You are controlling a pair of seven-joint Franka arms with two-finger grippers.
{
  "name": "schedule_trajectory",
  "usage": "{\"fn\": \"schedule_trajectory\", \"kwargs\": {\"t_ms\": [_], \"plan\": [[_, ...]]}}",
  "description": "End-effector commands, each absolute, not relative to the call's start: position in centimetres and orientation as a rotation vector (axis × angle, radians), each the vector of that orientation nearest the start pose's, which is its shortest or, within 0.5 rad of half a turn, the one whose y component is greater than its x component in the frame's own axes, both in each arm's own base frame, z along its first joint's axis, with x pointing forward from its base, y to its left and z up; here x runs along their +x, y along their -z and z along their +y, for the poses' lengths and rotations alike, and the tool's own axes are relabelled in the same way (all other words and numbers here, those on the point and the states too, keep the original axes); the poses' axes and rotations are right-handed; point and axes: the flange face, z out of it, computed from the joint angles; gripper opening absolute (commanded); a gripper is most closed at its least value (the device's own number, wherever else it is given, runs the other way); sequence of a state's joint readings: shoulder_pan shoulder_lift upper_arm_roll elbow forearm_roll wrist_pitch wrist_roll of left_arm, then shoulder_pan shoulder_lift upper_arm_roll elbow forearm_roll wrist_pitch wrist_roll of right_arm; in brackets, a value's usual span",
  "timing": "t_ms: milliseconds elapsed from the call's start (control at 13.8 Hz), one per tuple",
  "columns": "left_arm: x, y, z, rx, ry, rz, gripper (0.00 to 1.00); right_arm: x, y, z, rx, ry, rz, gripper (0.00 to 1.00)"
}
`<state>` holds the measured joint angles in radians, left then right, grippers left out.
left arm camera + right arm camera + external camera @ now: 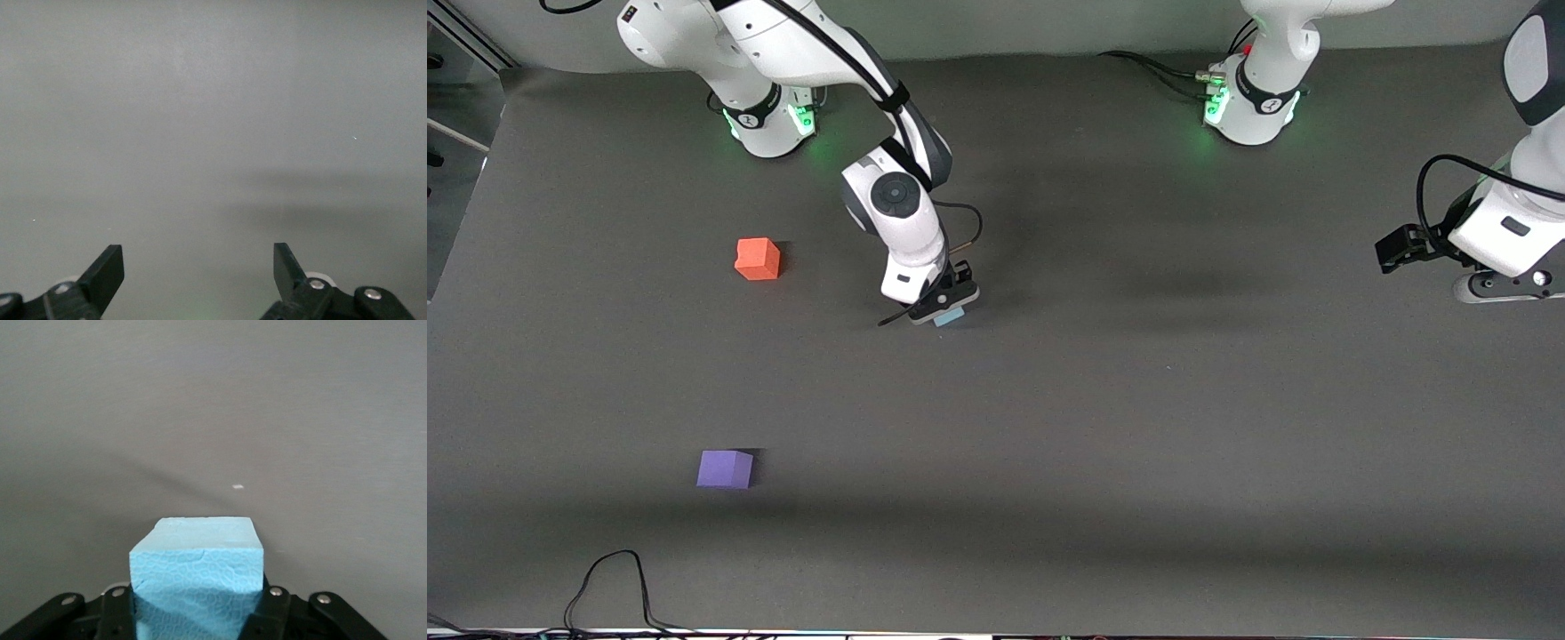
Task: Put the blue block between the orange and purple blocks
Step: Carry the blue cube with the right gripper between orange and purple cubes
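While the dark grey matte table point(1138, 427) lies bare around them, the small orange-red matte cube point(758, 259) and small violet-purple matte cube point(725, 468) sit well apart toward the right arm's end; the right gripper point(947, 307) is clamped on the small pale sky-blue matte cube point(197, 577) mid-table; the left gripper point(199, 273) waits, fingers spread, at the left arm's edge.

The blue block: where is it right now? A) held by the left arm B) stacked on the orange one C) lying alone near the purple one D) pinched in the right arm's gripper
D: the right gripper is shut on the blue block, low at the table.
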<state>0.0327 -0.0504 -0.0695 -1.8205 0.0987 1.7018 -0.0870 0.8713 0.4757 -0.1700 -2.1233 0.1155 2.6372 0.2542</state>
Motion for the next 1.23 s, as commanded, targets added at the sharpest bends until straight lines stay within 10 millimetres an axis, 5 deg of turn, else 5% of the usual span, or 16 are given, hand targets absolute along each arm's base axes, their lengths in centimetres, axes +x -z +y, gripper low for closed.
{"fn": "schedule_trajectory", "kwargs": {"t_ms": [0, 145, 289, 651, 867, 1157], "plan": [[53.9, -55.4, -1.2, -3.047, -0.067, -0.042, 1.0, 49.6, -25.5, 30.5, -3.105, -0.003, -0.343, 0.14], [54.0, -55.5, -2.3, -3.047, -0.038, -0.02, 1.0, 53.4, -28.9, 24.2, -3.106, -0.043, -0.304, 0.15], [54.1, -55.2, -2.5, -3.048, -0.037, -0.015, 1.0, 55.9, -30.2, 16.5, -3.099, -0.029, -0.293, 0.23], [54.1, -56.7, -2.0, -3.05, 0.029, -0.027, 1.0, 56.1, -28.9, 5.4, -3.097, -0.096, -0.096, 0.22], [54.7, -57.0, -1.9, -3.052, 0.099, -0.028, 1.0, 57.4, -24.3, 2.1, -3.119, -0.056, -0.04, 0.22], [54.8, -57.1, -1.7, -3.047, 0.114, -0.03, 1.0, 56.6, -19.8, 1.6, -3.131, -0.06, -0.025, 0.22]]}}
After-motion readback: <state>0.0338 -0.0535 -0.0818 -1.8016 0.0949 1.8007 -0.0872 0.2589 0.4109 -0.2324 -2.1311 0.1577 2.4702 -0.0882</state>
